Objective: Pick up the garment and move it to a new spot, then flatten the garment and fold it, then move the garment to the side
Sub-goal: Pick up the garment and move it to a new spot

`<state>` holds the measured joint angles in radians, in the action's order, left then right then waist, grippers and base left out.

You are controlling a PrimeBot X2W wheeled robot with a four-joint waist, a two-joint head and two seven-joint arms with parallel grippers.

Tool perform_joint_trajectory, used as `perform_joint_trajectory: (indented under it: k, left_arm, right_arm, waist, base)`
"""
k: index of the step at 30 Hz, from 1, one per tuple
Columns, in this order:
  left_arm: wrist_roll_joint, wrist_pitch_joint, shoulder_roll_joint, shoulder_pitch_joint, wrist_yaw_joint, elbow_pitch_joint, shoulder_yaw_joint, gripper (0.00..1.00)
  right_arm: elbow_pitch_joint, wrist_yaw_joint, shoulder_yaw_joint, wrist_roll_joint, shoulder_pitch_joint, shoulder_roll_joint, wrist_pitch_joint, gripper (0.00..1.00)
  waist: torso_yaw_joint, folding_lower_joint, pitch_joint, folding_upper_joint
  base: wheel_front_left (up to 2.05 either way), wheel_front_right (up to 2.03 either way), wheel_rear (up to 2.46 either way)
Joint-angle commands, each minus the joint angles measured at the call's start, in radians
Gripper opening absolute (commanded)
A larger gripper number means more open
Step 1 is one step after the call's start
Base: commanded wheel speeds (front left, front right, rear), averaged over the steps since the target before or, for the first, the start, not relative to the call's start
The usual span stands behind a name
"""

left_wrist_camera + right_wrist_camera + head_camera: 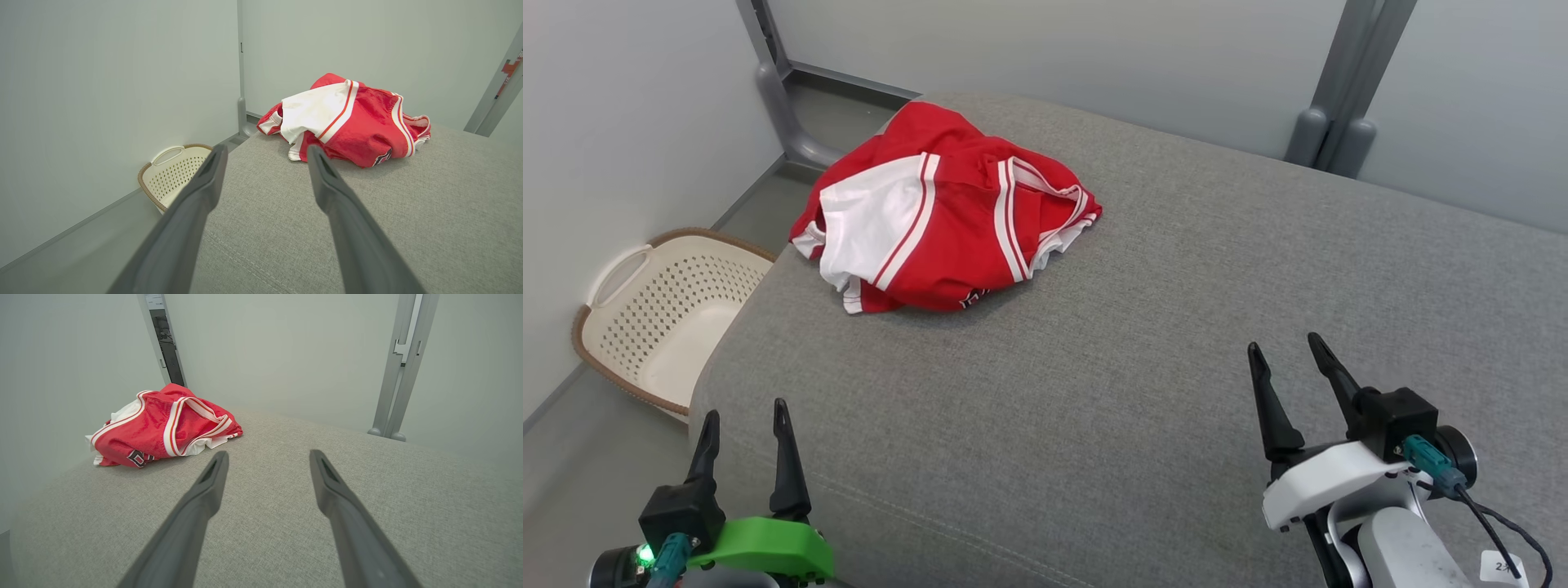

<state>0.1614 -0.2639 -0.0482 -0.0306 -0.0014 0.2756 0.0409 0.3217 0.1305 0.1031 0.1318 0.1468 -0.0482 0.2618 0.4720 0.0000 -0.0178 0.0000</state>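
Garment (pixel 939 220): one red jersey with white panels and striped trim. It lies crumpled in a loose heap at the far left of the cushion (pixel 1143 310), close to the left edge. Layers are folded over each other, and dark lettering is partly tucked under on the near side. Nothing touches it, so the pick-up is judged not yet begun. Bunched like this, it likely needs lifting and respreading before any fold.

Cushion: broad, grey woven fabric. The near and right parts are bare, likely room for the new spot and for flattening.

Left gripper (pixel 746 408): near left corner, fingers spread wide, holding nothing, well apart from the garment. It points toward the heap and is judged the handier one for a first grasp.

Right gripper (pixel 1284 341): near right, over bare cushion, fingers spread wide, holding nothing, well apart from the garment.

Basket (pixel 686 282): cream, perforated, brown rim, handle slot. It sits on the floor (pixel 572 457) left of the cushion, beside the wall (pixel 621 122).
- Contents: none visible. Its right part is hidden by the cushion edge.
- Risk, judged: a garment dragged leftward could slip over the edge toward it.
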Motion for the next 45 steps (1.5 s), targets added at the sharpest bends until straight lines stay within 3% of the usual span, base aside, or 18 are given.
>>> perform_joint_trajectory:
  k: [1,9,17,25,31,35,41,45]
  left_arm:
    - [0.001,-0.001,-0.004,0.008,-0.008,0.004,0.004,1.00]
    - [0.058,-0.001,-0.004,-0.113,-0.038,0.076,-0.027,1.00]
    - [0.137,0.025,-0.020,-0.387,-0.071,0.302,-0.004,1.00]
    - [0.235,0.170,-0.093,-0.651,-0.093,0.512,0.049,1.00]
    - [0.301,0.306,-0.148,-0.795,-0.067,0.610,0.101,1.00]
    - [0.294,0.381,-0.196,-0.851,-0.024,0.662,0.107,1.00]
    - [0.284,0.471,-0.246,-0.875,0.019,0.724,0.095,1.00]
    - [0.291,0.503,-0.239,-0.877,0.020,0.728,0.087,1.00]
  right_arm:
    - [0.002,0.000,0.001,0.003,0.001,-0.004,0.005,1.00]
    - [-0.019,0.000,0.007,-0.009,0.017,-0.004,-0.005,1.00]
    - [-0.056,0.000,0.046,-0.005,0.048,-0.004,-0.024,1.00]
    - [-0.112,0.000,0.140,-0.016,0.079,-0.004,-0.048,1.00]
    - [-0.155,0.000,0.169,-0.028,0.111,-0.004,-0.060,1.00]
    - [-0.169,0.000,0.170,-0.033,0.125,-0.004,-0.061,1.00]
    - [-0.158,0.000,0.163,-0.005,0.130,-0.004,-0.052,1.00]
    - [-0.147,0.000,0.160,0.008,0.131,-0.003,-0.045,1.00]
  waist:
    - [-0.011,0.0000,-0.001,0.0000]
    - [-0.058,0.0000,-0.048,0.0000]
    - [-0.158,0.0000,-0.132,0.0000]
    - [-0.300,0.0000,-0.236,0.0000]
    - [-0.378,0.0000,-0.326,0.0000]
    - [-0.415,0.0000,-0.374,0.0000]
    - [-0.434,0.0000,-0.394,0.0000]
    - [-0.429,0.0000,-0.380,0.0000]
  base:
    - [0.00,0.00,0.00]
    - [0.00,0.00,0.00]
    - [0.00,0.00,0.00]
    - [0.00,0.00,0.00]
    - [0.00,0.00,0.00]
    - [0.00,0.00,0.00]
    - [0.00,0.00,0.00]
    - [0.00,0.00,0.00]
